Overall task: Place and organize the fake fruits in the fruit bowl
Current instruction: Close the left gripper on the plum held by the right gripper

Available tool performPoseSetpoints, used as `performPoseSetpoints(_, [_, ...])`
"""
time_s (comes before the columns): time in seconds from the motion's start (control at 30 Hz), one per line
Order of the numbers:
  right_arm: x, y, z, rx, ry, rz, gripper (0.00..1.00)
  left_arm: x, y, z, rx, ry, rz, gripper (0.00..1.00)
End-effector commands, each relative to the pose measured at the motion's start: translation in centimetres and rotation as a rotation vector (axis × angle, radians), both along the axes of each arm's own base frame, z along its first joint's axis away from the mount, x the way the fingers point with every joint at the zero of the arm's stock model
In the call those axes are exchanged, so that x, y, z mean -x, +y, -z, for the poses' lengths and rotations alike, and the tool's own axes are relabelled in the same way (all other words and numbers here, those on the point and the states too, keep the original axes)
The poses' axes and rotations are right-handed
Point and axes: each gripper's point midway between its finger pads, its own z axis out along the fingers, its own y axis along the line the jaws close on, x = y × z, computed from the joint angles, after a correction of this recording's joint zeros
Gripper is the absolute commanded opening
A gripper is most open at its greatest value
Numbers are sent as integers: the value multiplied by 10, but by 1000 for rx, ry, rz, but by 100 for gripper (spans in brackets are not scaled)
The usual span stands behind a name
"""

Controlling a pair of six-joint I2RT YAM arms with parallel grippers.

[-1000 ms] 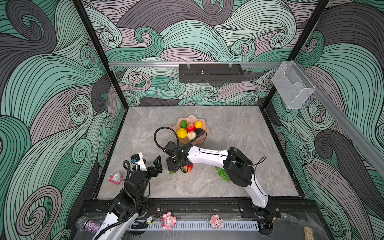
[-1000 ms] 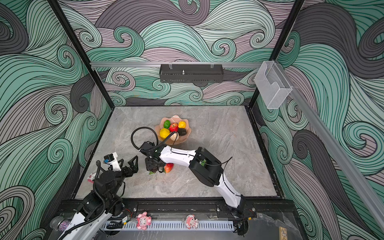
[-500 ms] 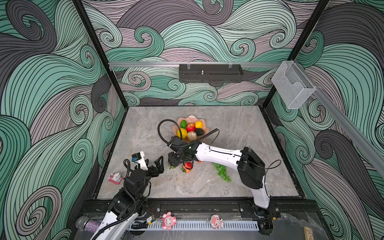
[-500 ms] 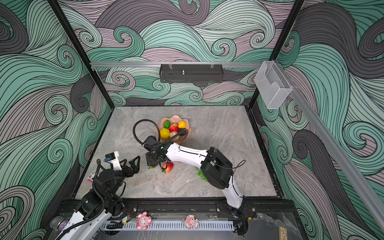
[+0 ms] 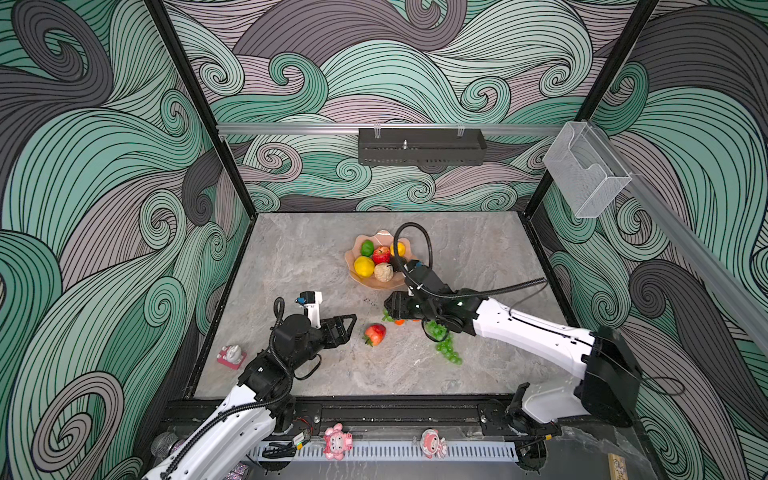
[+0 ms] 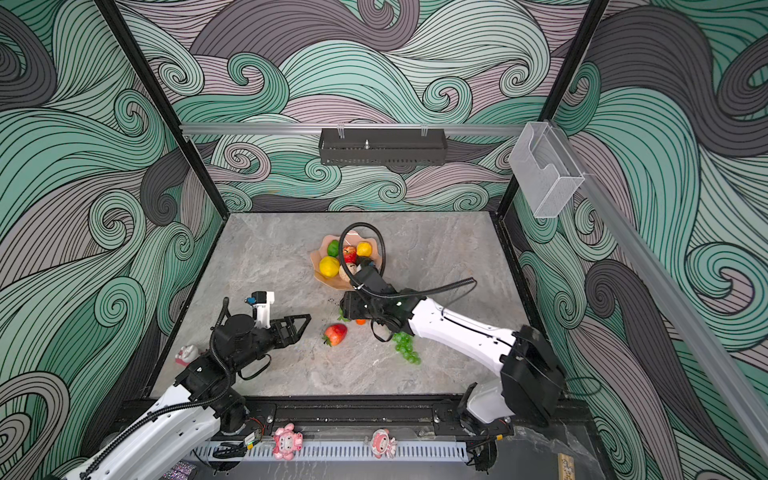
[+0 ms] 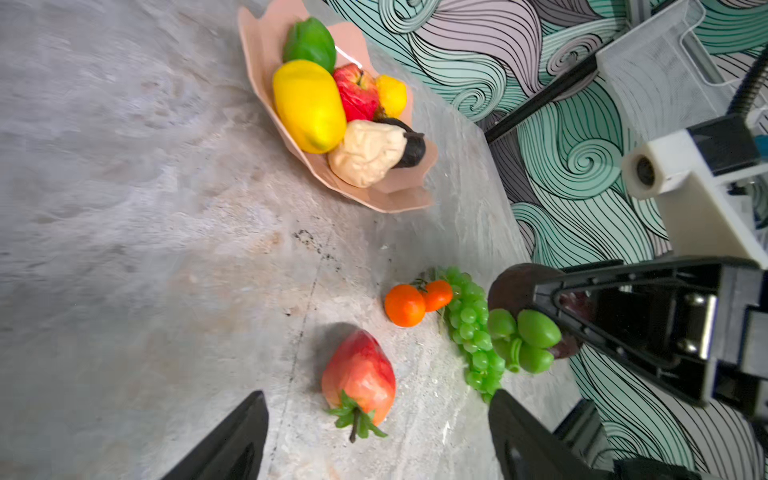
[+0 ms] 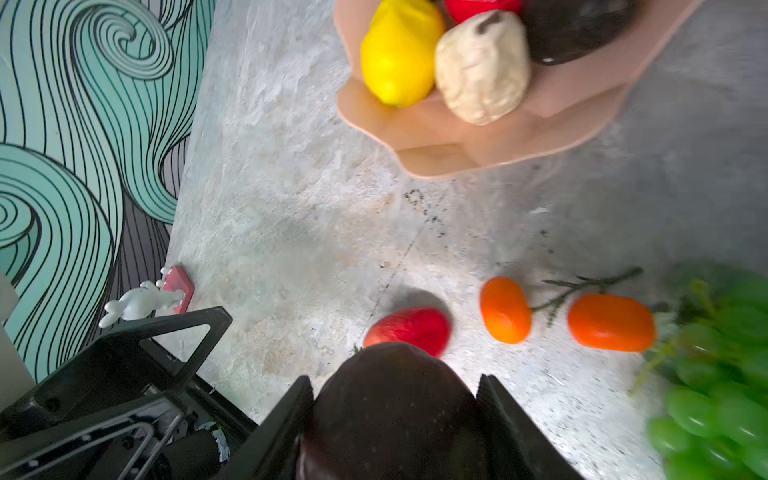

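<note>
The right gripper has drawn back from the strawberry, clenching a dark fruit, perhaps a mangosteen. The left gripper, released, has neared the strawberry. The bowl holds 6 fruits; strawberry, 2 oranges and grapes wait on the desk.

left gripper: jaws spread wide
right gripper: jaws clamped on dark fruit, gripped between them
arms: both extended, right gripper ahead of left gripper's open tips
</note>
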Motion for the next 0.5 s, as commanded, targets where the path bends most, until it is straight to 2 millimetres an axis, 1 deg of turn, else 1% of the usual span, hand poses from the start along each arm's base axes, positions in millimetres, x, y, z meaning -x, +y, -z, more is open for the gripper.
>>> performPoseSetpoints(0.0, [-12,-13,-21,-103,-44,91,61,-2,-35,-53,124,-111,117,83])
performPoseSetpoints(0.1, [-6,-17,-24,-205,-15,114,61,3,-61,-67,137,-157,191,82])
performPoseSetpoints(0.2, [-1,-17,-24,-359,28,148,60,8,-82,-74,125,-191,260,78])
performPoseSetpoints(0.27, [0,-21,-22,-406,50,184,60,8,-90,-76,119,-197,285,73])
performPoseSetpoints(0.37, [1,-27,-21,-427,57,208,61,9,-99,-82,113,-211,319,64])
performPoseSetpoints(0.47, [2,-28,-19,-460,74,222,61,11,-107,-81,93,-218,347,59])
